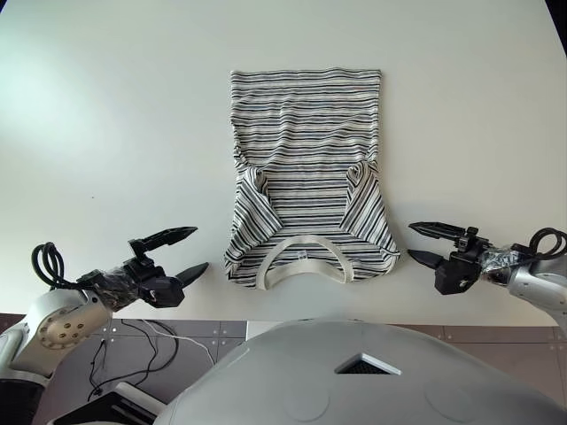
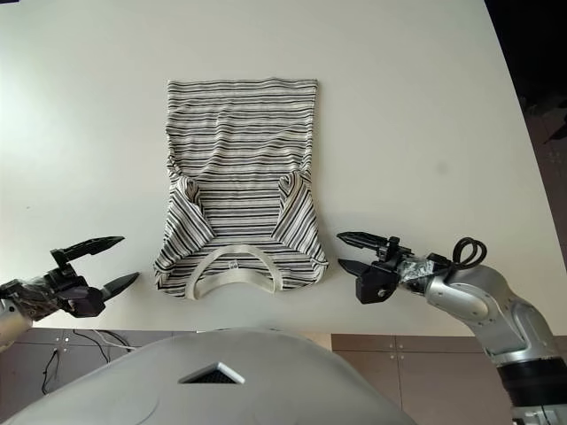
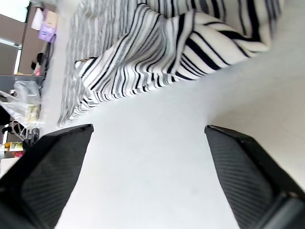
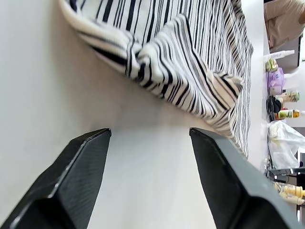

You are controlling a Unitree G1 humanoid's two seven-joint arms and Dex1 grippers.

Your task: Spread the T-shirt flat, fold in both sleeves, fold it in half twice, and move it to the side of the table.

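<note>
We see the striped T-shirt (image 1: 306,168) lying flat on the white table (image 1: 106,133), both sleeves folded in over its front and its collar (image 1: 306,258) nearest the robot. The left gripper (image 1: 201,248) hovers just left of the shirt's collar end, fingers apart. The right gripper (image 1: 409,241) hovers just right of it, fingers likewise apart. Bare tabletop separates each from the shirt. Cables (image 1: 151,341) lie below, left of the shirt.

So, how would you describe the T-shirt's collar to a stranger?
On the white table lies a striped T-shirt. At its edge nearest the robot, between the left gripper and right gripper, sits the collar: a cream band, the only part without stripes.
</note>
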